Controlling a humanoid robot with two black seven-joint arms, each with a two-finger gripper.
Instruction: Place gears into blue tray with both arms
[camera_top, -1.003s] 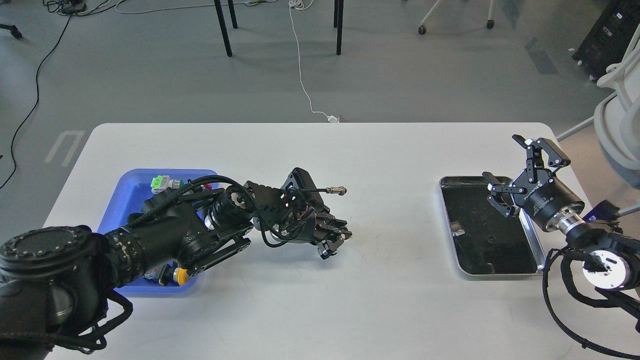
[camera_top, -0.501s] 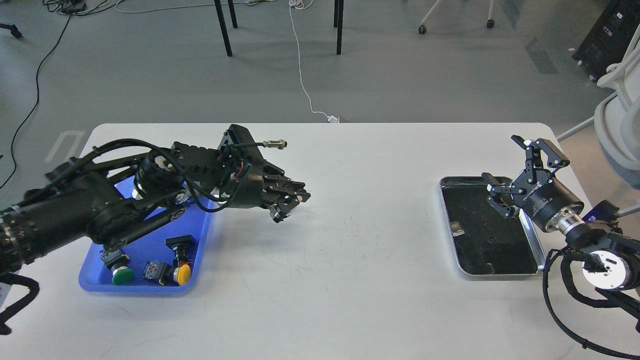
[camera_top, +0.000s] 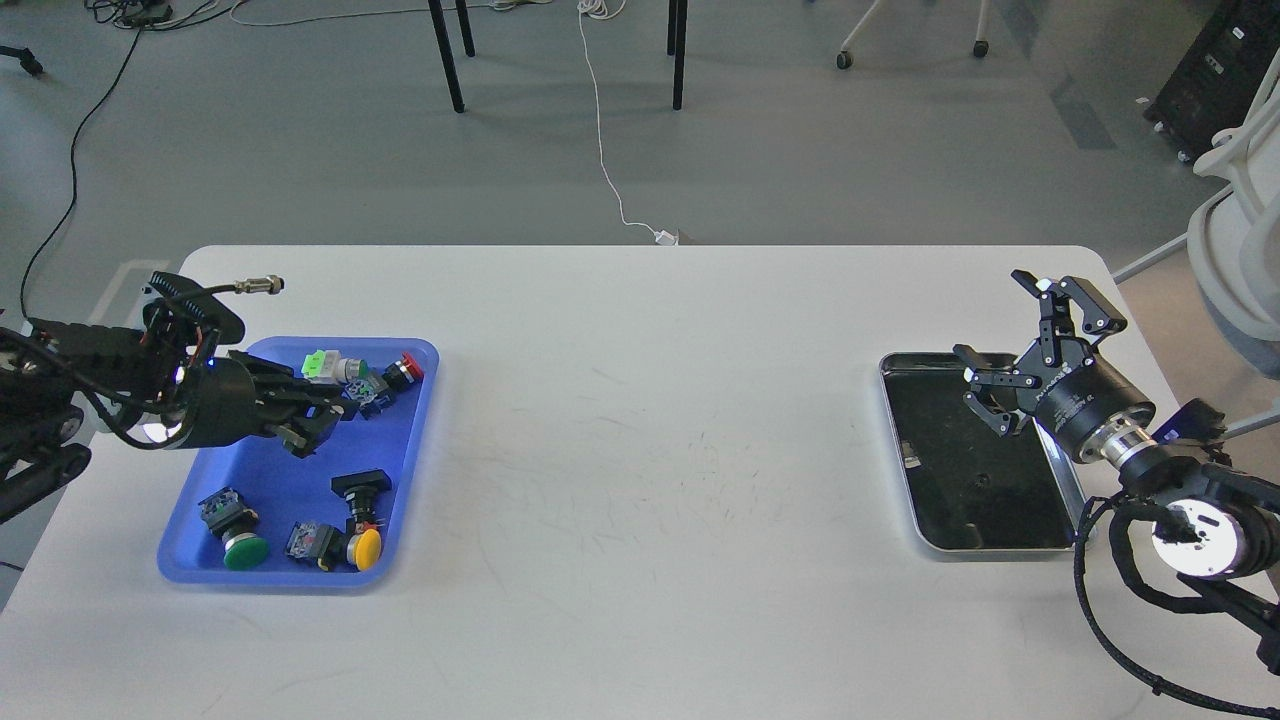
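Note:
The blue tray (camera_top: 285, 488) lies at the table's left and holds several coloured-cap push-button switches. My left gripper (camera_top: 315, 428) hovers low over the tray's far half, pointing right. Its fingers are dark and bunched together, and I cannot make out anything between them. My right gripper (camera_top: 1000, 350) stands open and empty above the far right corner of the metal tray (camera_top: 893, 430). A small dark round shape (camera_top: 981, 480) shows faintly on that tray's black inside; it could be a gear, but it is too dim to tell. No other gears show.
Switches with green (camera_top: 245, 550), yellow (camera_top: 367, 547) and red (camera_top: 408, 367) caps lie in the blue tray. The white table (camera_top: 650, 450) stretches between the two trays. A grey chair (camera_top: 1240, 230) stands off the table's right edge.
My left arm has swung from the table's middle leftward, and its gripper now hangs over the blue tray. The right gripper has only shifted slightly.

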